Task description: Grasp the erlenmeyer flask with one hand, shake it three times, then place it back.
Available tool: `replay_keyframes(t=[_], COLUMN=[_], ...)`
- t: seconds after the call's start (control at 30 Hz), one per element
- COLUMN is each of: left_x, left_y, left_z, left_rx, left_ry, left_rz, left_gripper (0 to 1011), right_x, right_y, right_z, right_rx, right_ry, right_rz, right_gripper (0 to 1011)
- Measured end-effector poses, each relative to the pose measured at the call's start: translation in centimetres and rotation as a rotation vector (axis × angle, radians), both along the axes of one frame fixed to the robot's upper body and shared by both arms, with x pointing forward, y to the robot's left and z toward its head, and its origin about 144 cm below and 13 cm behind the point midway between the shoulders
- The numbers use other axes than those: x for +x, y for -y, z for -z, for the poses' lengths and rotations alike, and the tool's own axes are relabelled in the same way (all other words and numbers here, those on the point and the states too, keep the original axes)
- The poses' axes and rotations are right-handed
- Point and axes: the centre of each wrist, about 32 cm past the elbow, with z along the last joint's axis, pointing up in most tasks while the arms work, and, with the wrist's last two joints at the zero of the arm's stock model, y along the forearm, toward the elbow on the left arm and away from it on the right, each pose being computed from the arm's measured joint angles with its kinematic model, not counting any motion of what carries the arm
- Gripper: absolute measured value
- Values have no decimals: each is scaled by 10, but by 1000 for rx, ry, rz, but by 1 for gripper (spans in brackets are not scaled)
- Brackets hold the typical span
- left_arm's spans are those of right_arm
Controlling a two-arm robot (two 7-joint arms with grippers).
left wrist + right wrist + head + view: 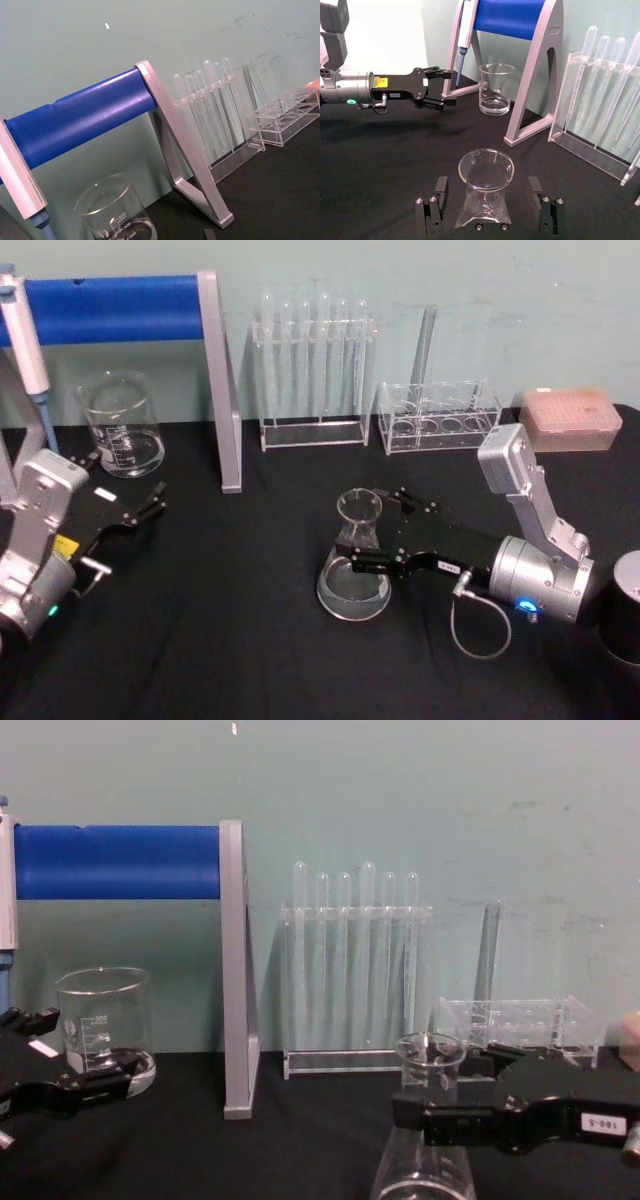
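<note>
Clear glass conical flask [352, 585] stands upright mid-bench, nearer the front edge. The black two-fingered right gripper [377, 530] straddles its neck, fingers apart, not yet gripping. It's thin, slick glass (probably light), so pinch gently under the lip. Left gripper [148, 508] sits by the left edge, fingers spread.

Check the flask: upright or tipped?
Upright: the flask stands base-down on the table, mouth up. The right claw has open fingers flanking its neck; the left claw idles near the beaker.

Erlenmeyer flask [353, 575] on table [230, 640] between fingers of right pincer [369, 528], beaker [120, 425] back left, test-tube rack [312, 370] behind.
</note>
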Motion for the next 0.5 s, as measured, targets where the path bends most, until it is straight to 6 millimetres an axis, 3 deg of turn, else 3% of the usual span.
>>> replay_keyframes(t=[0.1, 0.27, 0.5], left_x=[0, 0, 0], left_y=[0, 0, 0], left_z=[0, 0, 0], left_rx=[0, 0, 0], left_ry=[0, 0, 0], left_rz=[0, 0, 0], left_gripper=[1001, 1001, 1001], right_x=[0, 0, 0], right_y=[0, 0, 0], right_z=[0, 0, 0], right_rx=[0, 0, 1], right_ry=[0, 0, 0], right_rz=[0, 0, 0], right_gripper=[991, 882, 651])
